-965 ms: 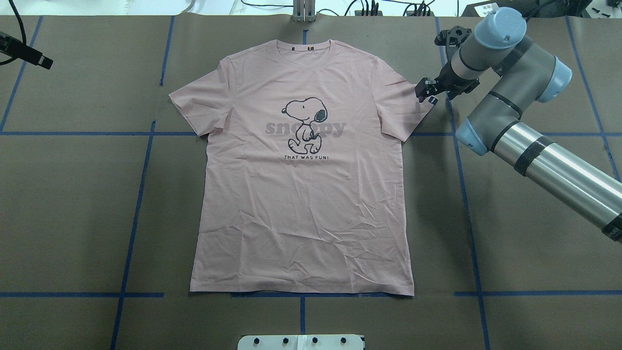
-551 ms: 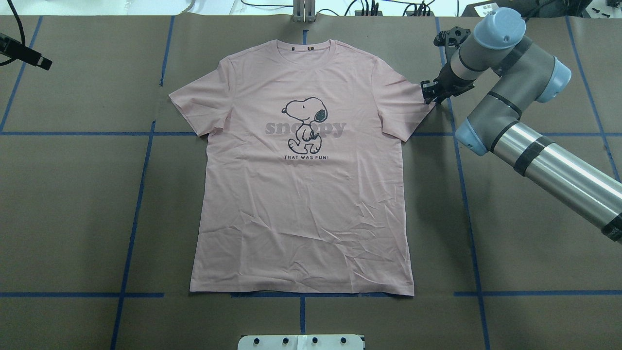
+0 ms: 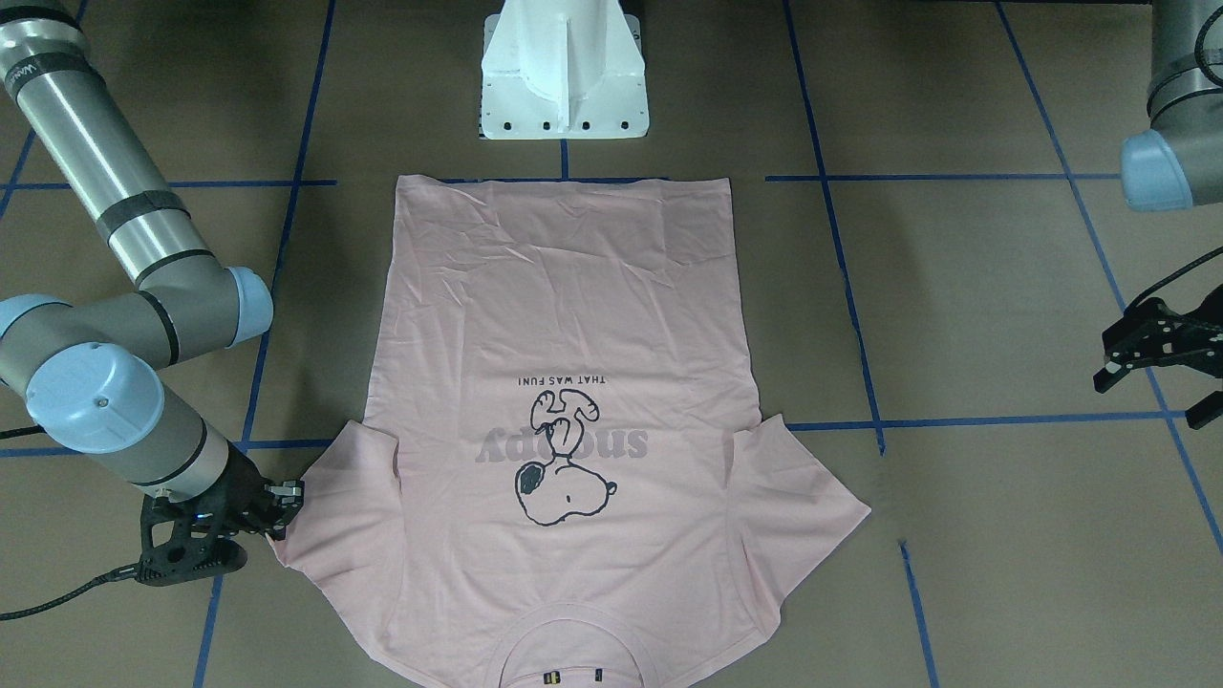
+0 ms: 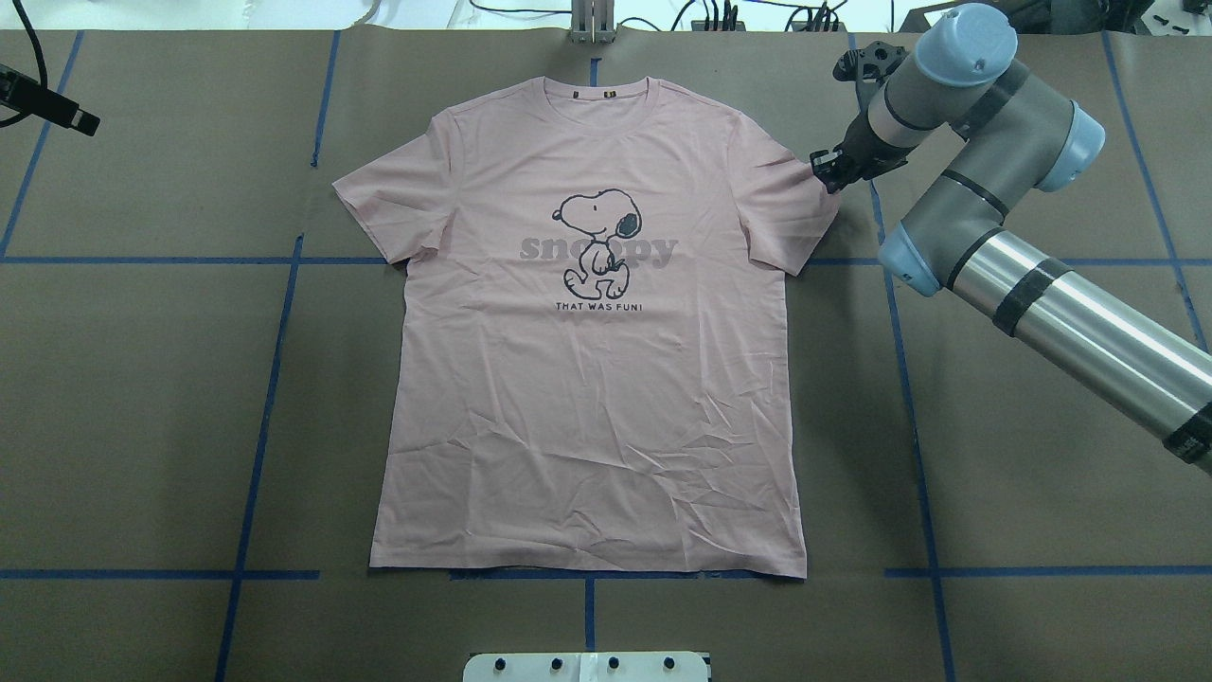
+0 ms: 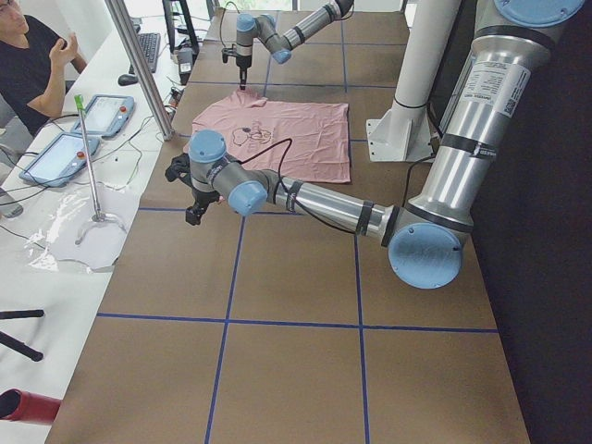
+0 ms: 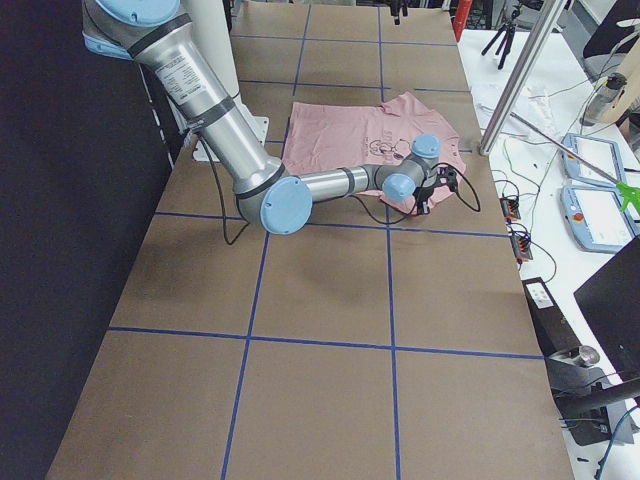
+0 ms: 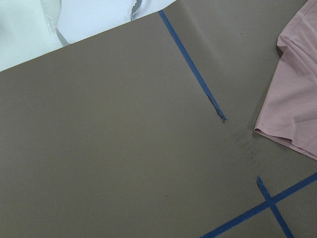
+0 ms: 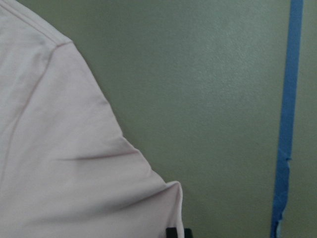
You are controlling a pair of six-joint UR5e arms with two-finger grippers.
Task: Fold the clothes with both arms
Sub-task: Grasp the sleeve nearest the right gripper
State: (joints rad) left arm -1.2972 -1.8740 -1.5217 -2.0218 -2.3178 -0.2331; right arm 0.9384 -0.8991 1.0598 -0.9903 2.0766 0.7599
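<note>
The clothes are one pale pink T-shirt (image 4: 587,379) lying flat with its cartoon dog print up, collar at the far edge. My right gripper (image 4: 826,170) is at the outer corner of the shirt's right sleeve (image 4: 786,204) and is shut on that corner. In the front-facing view the same gripper (image 3: 285,499) pinches the sleeve tip at lower left. Puckered sleeve fabric (image 8: 74,163) fills the left part of the right wrist view. My left gripper (image 3: 1151,397) hovers open, well off to the shirt's left over bare table. The other sleeve's hem (image 7: 292,104) shows in the left wrist view.
Blue tape lines (image 4: 275,379) grid the brown table cover. The white pedestal base (image 3: 564,76) stands at the near hem. Tablets and cables (image 5: 83,129) lie on a white bench past the far edge, where a person (image 5: 32,55) sits.
The right gripper closed on the sleeve corner and drew it slightly inward. The upper part of the shirt shifted a touch. The left arm stayed still.
</note>
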